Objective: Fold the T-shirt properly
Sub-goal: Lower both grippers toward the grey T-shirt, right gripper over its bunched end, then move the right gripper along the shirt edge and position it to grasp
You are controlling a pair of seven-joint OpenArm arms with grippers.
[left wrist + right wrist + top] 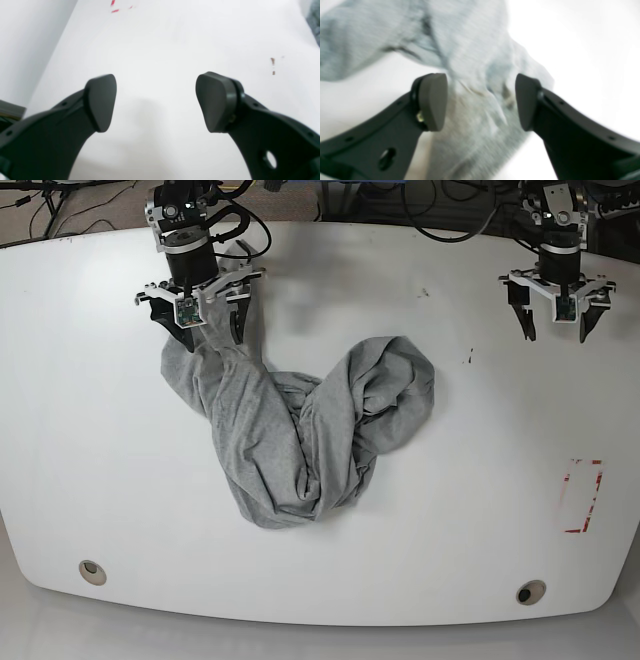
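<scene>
In the base view, the right gripper (194, 323) is seen at the upper left of the frame, poised over the top end of the T-shirt (300, 430). In the right wrist view its jaws are spread apart, with grey fabric lying between and below the two pads (433, 101); no pinch on the cloth is shown there, though the picture is blurred. The T-shirt is crumpled in a heap on the white worktop (90, 430), running from under that gripper down to the lower centre of the frame and bunched in a rounded fold toward the centre right. A red marking (583, 495) is seen on the worktop at the lower right of the frame. At the upper right, the left gripper (556, 320) is held above bare worktop, well apart from the T-shirt. In the left wrist view its jaws are spread wide and nothing is held between them; only a sliver of grey cloth is visible at the upper right edge.
</scene>
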